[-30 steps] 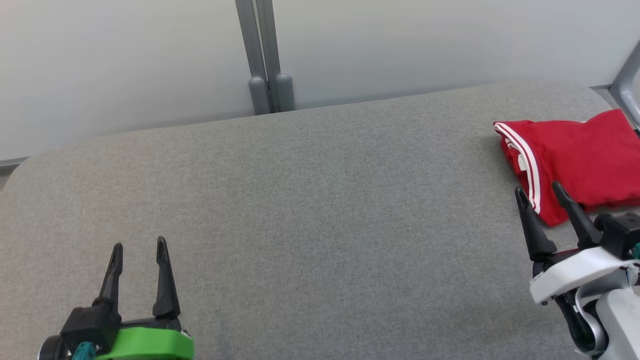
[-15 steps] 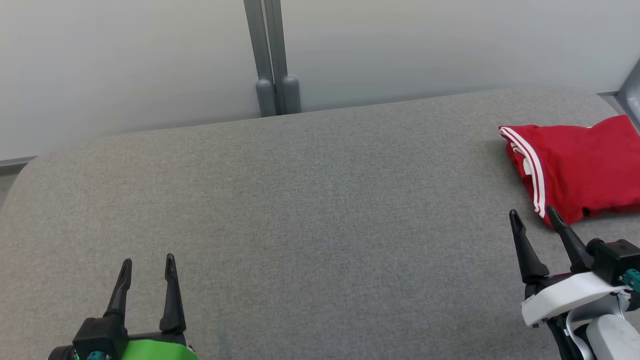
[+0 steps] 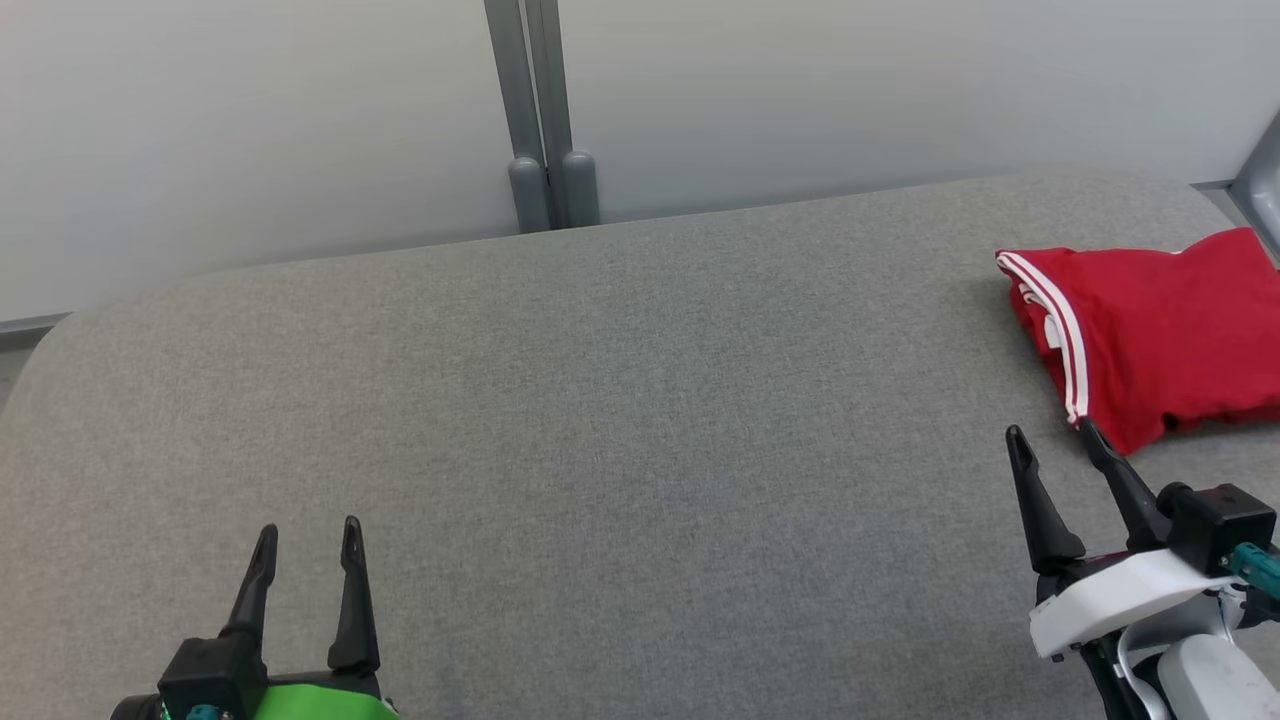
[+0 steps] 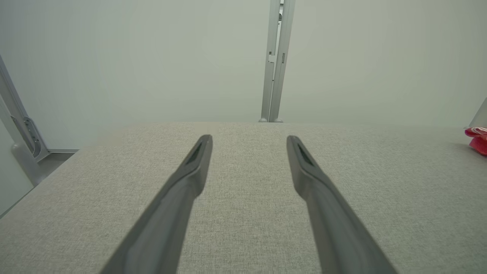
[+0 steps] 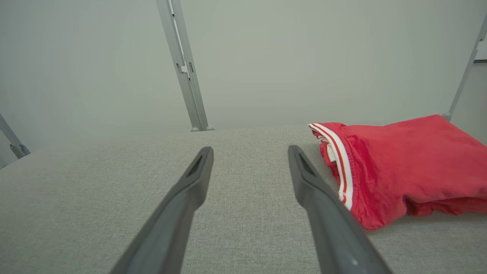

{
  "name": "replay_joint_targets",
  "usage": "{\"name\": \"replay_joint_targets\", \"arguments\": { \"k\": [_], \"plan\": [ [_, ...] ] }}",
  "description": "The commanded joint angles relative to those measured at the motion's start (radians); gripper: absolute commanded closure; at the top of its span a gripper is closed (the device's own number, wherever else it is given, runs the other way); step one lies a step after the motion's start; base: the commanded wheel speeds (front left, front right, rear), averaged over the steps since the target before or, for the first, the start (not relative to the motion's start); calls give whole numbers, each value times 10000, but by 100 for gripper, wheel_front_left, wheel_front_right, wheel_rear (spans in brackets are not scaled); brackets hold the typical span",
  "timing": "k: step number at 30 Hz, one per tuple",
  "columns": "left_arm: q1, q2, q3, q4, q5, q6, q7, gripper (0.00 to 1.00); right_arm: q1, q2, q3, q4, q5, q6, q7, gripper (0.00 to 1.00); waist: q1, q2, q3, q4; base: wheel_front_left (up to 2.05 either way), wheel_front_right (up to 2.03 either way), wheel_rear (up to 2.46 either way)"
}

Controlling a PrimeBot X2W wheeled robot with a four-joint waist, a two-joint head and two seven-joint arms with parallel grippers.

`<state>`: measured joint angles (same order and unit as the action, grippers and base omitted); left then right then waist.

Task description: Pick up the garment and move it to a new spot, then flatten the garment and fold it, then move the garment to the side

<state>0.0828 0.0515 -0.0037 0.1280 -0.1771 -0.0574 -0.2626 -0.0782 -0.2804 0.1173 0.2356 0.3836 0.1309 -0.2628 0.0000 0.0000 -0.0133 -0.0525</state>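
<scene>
folded red garment (image 3: pixel 1160 330) sits by the far right edge of the worktop (image 3: pixel 600 400), just ahead and right of the spread, empty right gripper (image 3: pixel 1050 430), way nearer than the equally spread left gripper (image 3: pixel 309 527).

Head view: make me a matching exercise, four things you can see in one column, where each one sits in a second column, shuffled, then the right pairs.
1. red garment
2. left gripper
3. right gripper
4. grey posts

A. lower left, open over the bare grey surface
B. behind the surface's far edge, against the wall
C. far right, folded, lying on the surface
D. lower right, open, beside the garment's near corner

Pairs: 1-C, 2-A, 3-D, 4-B
</scene>
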Motion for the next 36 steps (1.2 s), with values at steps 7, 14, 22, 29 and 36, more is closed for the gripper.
{"name": "replay_joint_targets", "arguments": {
  "k": [7, 14, 22, 29, 36],
  "plan": [
    [-151, -29, 112, 379, -789, -42, 302, 100, 102, 262, -87, 181, 687, 0, 209, 100, 0, 0, 4, 18, 0, 0, 0],
    [-316, -26, 205, 429, -2129, -112, 630, 100, 51, 458, -310, 167, 1831, 0, 560, 100, 0, 0, 13, 47, 0, 0, 0],
    [-495, -22, 302, 487, -3500, -183, 968, 100, -4, 660, -540, 150, 3001, 0, 922, 100, 0, 0, 24, 80, 0, 0, 0],
    [-644, -19, 387, 547, -4587, -242, 1243, 100, -48, 823, -721, 137, 3930, 0, 1208, 100, 0, 0, 33, 108, 0, 0, 0],
    [-790, -16, 473, 608, -5625, -296, 1507, 100, -89, 975, -893, 126, 4811, 0, 1478, 100, 0, 0, 42, 138, 0, 0, 0]
  ]
}}
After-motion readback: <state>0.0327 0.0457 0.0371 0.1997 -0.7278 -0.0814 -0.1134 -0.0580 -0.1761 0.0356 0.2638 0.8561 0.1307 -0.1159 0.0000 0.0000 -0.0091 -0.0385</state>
